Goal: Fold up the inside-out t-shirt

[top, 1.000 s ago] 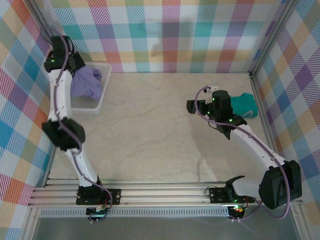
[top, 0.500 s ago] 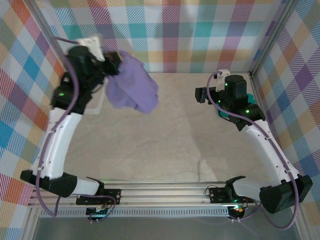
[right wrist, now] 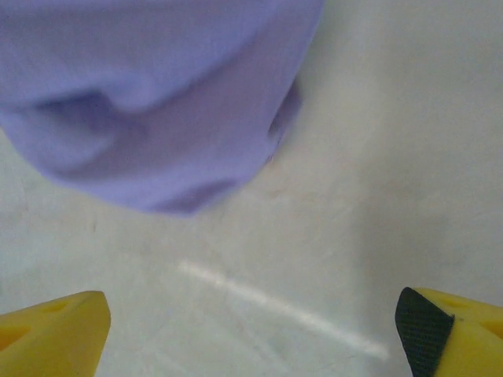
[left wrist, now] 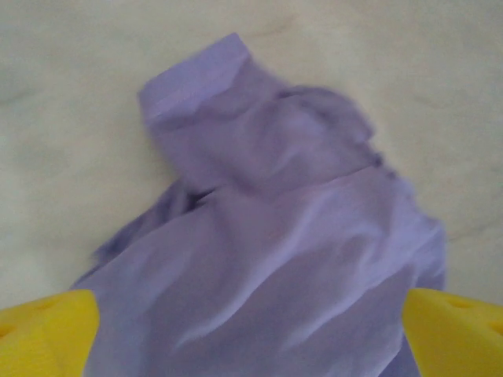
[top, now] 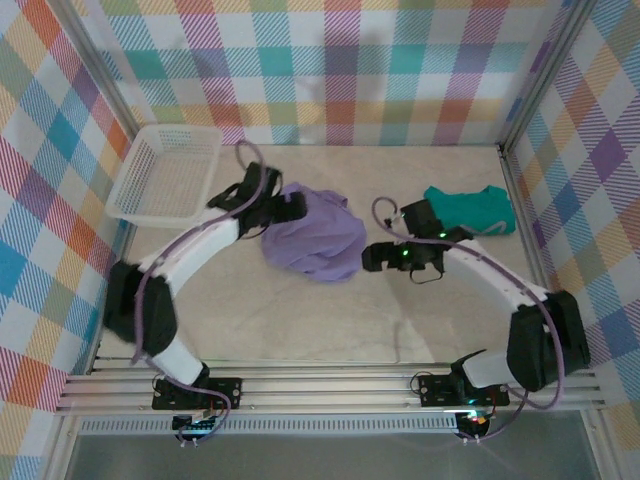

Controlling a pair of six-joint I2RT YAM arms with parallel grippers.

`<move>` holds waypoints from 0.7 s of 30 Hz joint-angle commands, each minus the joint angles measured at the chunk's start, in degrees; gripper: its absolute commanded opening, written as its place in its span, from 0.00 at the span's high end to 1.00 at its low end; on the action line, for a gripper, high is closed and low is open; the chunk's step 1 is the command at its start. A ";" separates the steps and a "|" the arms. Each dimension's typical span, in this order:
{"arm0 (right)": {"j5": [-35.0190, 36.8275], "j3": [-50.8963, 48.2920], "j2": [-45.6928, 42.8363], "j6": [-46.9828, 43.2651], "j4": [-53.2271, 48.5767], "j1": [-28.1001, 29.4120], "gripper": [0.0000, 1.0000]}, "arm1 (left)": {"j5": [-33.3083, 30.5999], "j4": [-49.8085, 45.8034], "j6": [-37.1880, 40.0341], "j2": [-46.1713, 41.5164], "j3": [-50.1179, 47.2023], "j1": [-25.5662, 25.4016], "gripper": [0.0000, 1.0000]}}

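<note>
My table (top: 400, 310) holds the t-shirt (top: 318, 238), crumpled near the middle. The basket (top: 165, 175) sits far left and the teal garment (top: 470, 208) far right. My left gripper (top: 288, 209) hangs over the shirt's left edge, jaws spread, gripping nothing. My right gripper (top: 372, 258), also spread and empty, is just beside its right edge.

1. The t-shirt (top: 315, 238), a second ago bundled in the basket (top: 130, 195) and then swinging in the air, now lies crumpled on the middle of the table (top: 300, 320).
2. The left gripper (top: 288, 209) has moved from the basket to the shirt's left edge, and its fingers (left wrist: 43, 334), closed before, are now spread wide.
3. The right gripper (top: 372, 257) has left the teal garment (top: 470, 210) and now sits just beside the shirt's right edge, jaws apart.
</note>
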 commanded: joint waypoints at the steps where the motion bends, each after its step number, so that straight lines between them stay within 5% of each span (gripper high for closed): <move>1: -6.19 1.06 5.21 4.53 9.80 2.22 0.10 | -2.29 0.95 -1.38 -9.64 -7.87 1.13 0.00; 10: -14.99 5.76 23.24 11.17 24.29 3.89 0.43 | 10.71 9.01 -5.90 -4.27 -22.70 1.44 0.15; 15: -13.50 7.64 24.62 11.48 27.24 4.25 0.74 | 15.29 19.67 -7.32 4.34 -21.04 1.38 0.44; 17: -11.16 8.65 23.45 9.26 25.81 4.15 0.97 | 14.98 21.73 -6.57 6.39 -18.56 1.39 0.58; 21: -6.23 10.88 16.00 3.11 19.85 1.85 1.00 | 13.62 21.61 -3.62 6.19 -13.77 1.48 0.98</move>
